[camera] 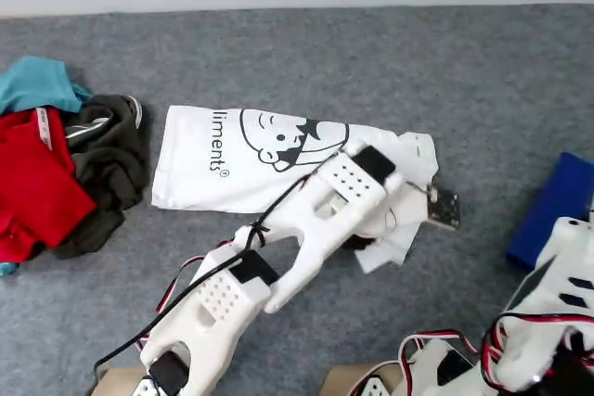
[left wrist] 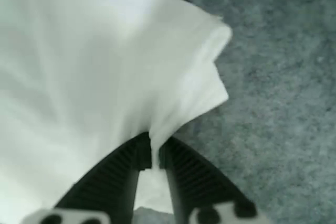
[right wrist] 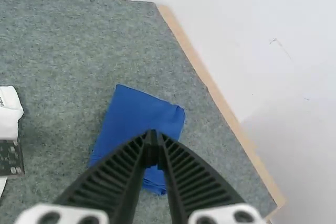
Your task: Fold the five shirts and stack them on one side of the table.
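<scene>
**White shirt mid-fold, one blue shirt done**

Left gripper (left wrist: 150, 148) pinches an edge fold of the white printed cotton shirt (camera: 232, 169), jaws nearly together with cloth between them. The rest of it spreads flat ahead of the jaws on the grey felt table (camera: 418, 71).

Right gripper (right wrist: 152, 136) is pressed together on nothing, with the folded blue shirt (right wrist: 131, 116) well below its tips.

Crumpled red shirt (camera: 32, 183), teal shirt (camera: 37, 81) and dark grey shirt (camera: 107, 159) are heaped well apart from both.

Next move, I'd guess: carry the pinched edge across the shirt body and release only once it's flat.
</scene>
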You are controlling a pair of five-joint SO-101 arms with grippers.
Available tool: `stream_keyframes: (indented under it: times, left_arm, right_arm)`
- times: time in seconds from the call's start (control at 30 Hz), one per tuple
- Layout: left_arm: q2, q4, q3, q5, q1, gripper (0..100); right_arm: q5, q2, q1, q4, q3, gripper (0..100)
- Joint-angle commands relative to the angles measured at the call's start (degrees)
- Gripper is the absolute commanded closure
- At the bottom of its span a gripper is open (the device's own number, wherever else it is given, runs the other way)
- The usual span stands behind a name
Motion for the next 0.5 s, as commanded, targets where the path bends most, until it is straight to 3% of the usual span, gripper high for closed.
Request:
stream_keyframes:
  times: [0.0, 0.47]
  left_arm:
    - [-0.6, 0.8, -5.5, 0.5, -2.3, 99]
    - [0.8, -8.6, -7.5, 0.5, -8.6, 99]
  right_arm:
    - [0.5, -0.3, 0.7, 2.0, -0.3, 98.3]
    - [0.4, -0.3, 0.7, 2.2, -0.3, 98.3]
